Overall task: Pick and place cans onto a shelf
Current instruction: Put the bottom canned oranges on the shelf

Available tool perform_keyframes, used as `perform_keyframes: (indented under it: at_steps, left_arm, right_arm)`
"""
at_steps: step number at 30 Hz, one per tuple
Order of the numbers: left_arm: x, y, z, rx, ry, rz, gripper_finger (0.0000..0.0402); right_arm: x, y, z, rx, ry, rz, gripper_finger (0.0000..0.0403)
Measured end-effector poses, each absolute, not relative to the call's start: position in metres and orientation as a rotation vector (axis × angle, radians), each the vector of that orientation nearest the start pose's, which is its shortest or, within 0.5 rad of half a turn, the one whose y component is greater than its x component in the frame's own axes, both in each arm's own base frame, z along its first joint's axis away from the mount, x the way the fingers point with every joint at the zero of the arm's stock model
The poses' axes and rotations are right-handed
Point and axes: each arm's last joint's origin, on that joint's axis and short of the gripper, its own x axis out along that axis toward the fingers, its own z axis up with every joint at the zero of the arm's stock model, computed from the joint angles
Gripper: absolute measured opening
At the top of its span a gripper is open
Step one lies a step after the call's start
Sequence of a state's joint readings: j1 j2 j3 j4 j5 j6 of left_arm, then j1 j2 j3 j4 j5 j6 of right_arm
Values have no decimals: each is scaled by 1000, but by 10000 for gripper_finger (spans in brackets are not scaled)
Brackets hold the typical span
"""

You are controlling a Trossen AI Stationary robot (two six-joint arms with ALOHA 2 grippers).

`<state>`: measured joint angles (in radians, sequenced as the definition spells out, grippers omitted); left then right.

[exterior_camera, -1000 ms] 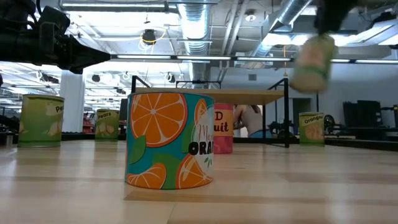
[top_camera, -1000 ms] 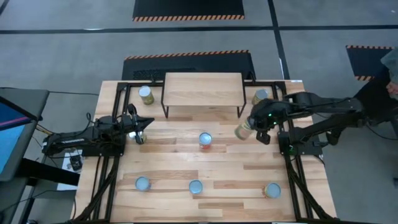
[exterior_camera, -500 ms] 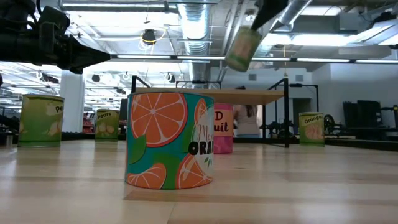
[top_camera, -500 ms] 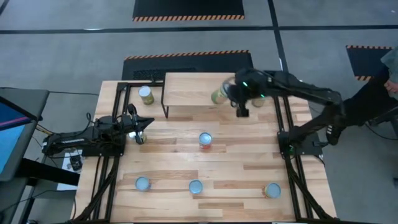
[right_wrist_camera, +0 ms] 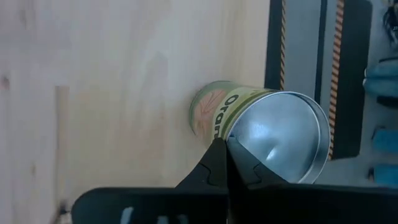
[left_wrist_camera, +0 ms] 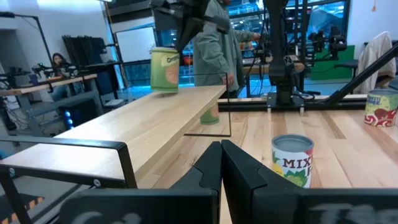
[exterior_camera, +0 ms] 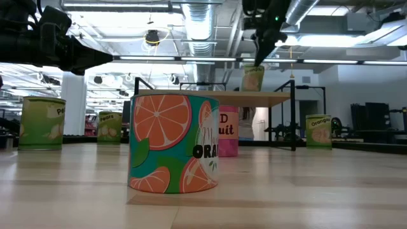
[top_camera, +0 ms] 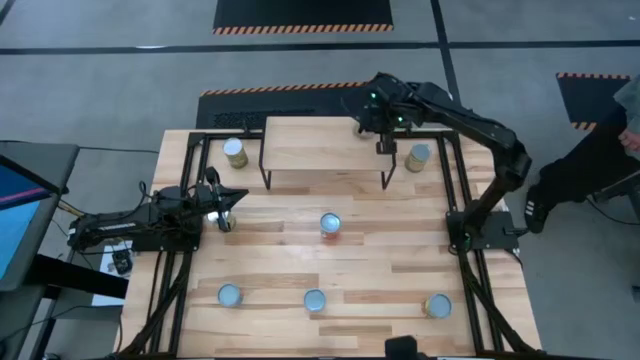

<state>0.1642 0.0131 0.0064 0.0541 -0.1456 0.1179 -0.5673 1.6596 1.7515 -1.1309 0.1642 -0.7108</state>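
My right gripper (top_camera: 380, 120) is shut on an olive-green can (exterior_camera: 252, 77) over the far right part of the shelf (top_camera: 310, 145). The can's base is at the level of the shelf top; I cannot tell whether it touches. My left gripper (top_camera: 222, 207) is shut and empty near the table's left edge. One can (top_camera: 235, 152) stands left of the shelf, one (top_camera: 419, 156) right of it, one (top_camera: 330, 225) at the table's middle. Three cans (top_camera: 315, 300) stand along the near edge. My right gripper pinches the can at the rim of its silvery lid end (right_wrist_camera: 233, 138), its two fingers (right_wrist_camera: 214, 163) nearly together. The fingers come from above, pointing down. The can (left_wrist_camera: 165, 70) hangs below them, slightly tilted, its base at the shelf's wood top (right_wrist_camera: 93, 93).
The orange-printed can (exterior_camera: 173, 143) stands close in the low view. Black frame rails (top_camera: 460, 250) run along both sides of the table. A person (top_camera: 610, 140) stands beyond the table's right edge. The left part of the shelf top (left_wrist_camera: 155, 121) is bare.
My right gripper has carried the can from beside the shelf's right end, up and toward the table's far edge and left, over the shelf. It has then come down to the shelf's far right part. The can has hung tilted below the fingers throughout.
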Motion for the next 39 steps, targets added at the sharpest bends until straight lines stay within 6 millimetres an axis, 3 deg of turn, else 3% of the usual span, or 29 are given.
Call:
perform_keyframes:
  at_steps: [6,17,29,39]
  left_arm:
    - [96,20,171,128,-34,313,0]
    - [96,20,170,137,-32,313,0]
    - [96,20,170,132,-27,313,0]
    - [96,20,170,131,-27,313,0]
  right_arm:
    - [270,-193,361,-378,1259,-276,8]
    - [257,-180,374,-371,1252,-255,8]
    - [266,-180,365,-383,1264,-200,12]
    - [269,-180,366,-394,1244,-210,67]
